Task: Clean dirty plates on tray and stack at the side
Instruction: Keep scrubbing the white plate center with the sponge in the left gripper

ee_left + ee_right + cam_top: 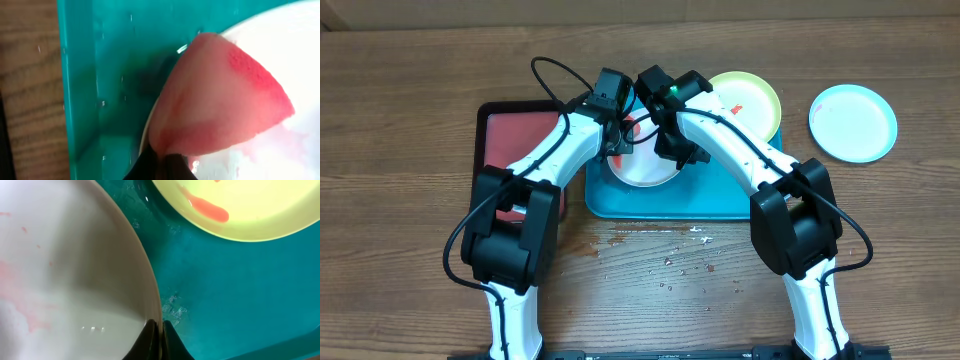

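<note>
On the teal tray [720,195], in its left half, lies the white plate [645,172], both arms meeting over it; its face carries faint pink smears and a wet sheen. The right gripper [161,330] sits at the plate's near right edge, its two fingers pressed together on the rim, with the tray floor just beside them. The left gripper [160,162] is at the plate's left edge, its fingers closed tight on a pink sponge [220,100]; the sponge is stained darker red near its tip and lies against the white plate, partly over the rim. Behind and to the right, in the tray's far right corner, rests the yellow-green plate [750,100], apart from the white one and marked with a red sauce streak [210,210]. Off the tray, well to the right on the wooden table [400,100], lies the light blue plate [853,122], flat, its centre pale. Left of the teal tray lies a black-rimmed red tray [515,135], partly under the left arm; water droplets [670,255] speckle the table in front of the teal tray.
</note>
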Controlling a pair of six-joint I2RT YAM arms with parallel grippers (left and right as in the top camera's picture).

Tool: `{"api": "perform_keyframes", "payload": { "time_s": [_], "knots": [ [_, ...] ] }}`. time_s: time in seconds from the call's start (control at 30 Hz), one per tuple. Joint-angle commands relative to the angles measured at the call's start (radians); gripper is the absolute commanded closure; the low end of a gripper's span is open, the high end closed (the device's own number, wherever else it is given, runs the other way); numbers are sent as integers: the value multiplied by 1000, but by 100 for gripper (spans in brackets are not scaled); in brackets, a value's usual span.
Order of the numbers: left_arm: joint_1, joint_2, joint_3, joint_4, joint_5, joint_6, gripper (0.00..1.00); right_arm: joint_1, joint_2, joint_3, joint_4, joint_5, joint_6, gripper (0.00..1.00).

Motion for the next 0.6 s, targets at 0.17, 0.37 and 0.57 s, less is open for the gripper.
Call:
{"api": "perform_keyframes", "payload": {
  "time_s": [0.17,0.37,0.57],
  "knots": [
    [11,27,19,93,-90,-39,96,-1,-14,16,-30,24,-10,96],
    [15,27,19,150,-91,-41,96,-1,-14,16,-30,24,-10,96],
    [17,27,19,183,-89,-71,96,-1,-14,16,-30,24,-10,96]
  ]
}}
